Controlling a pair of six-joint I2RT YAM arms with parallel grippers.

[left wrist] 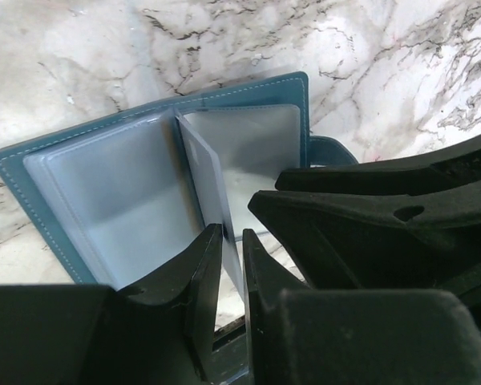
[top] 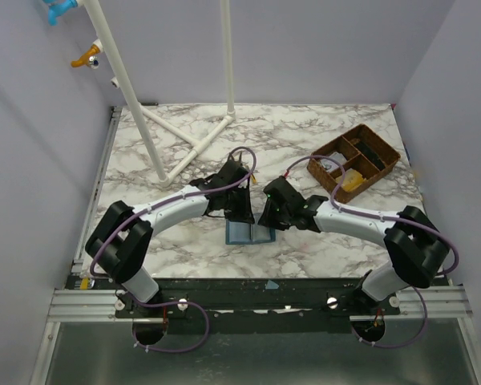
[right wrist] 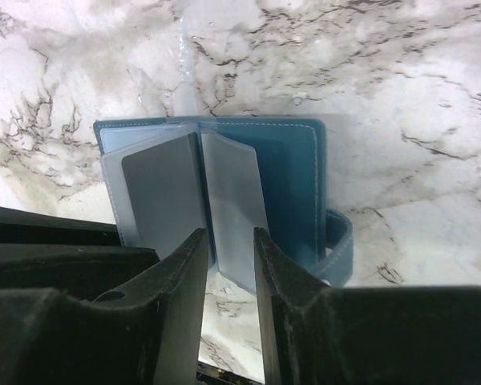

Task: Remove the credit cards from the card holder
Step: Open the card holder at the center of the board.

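Since the card holder (top: 249, 233) lies open and flat on the table (top: 176, 241), near the front edge between the two arms, nothing pins it.

Left pincer (left wrist: 231, 281) is slightly open astride the lower edge of the middle sleeve (left wrist: 204, 188), which stands up off the spine. Right pincer (right wrist: 231, 293) is spread part way and straddles that leaf from the other side. Bare table shows through the gap, so I read it as not gripping.

Risks from here:
- No card edge is clear. The sleeves are frosted grey and from the wrist views I can't say which hold a card. Close now and you may catch plastic only and pull the sleeve, not a card.
- The holder is light and loose. If the right pincer pulls while the left grips one thin leaf, the whole thing likely drags or lifts off the table instead of giving up a card.
- Thin leaf in a hard pinch: a sideways tug creases it or tears it at the spine.
- Both pincers sit just beside each other over the holder. Any yaw or closing-in move risks finger-on-finger contact.
- The strap (right wrist: 337, 245) loops out from one side edge, and a drag could snag it under a finger.

Brown tray (top: 381, 139) is well apart at right rear, so it's not a factor.
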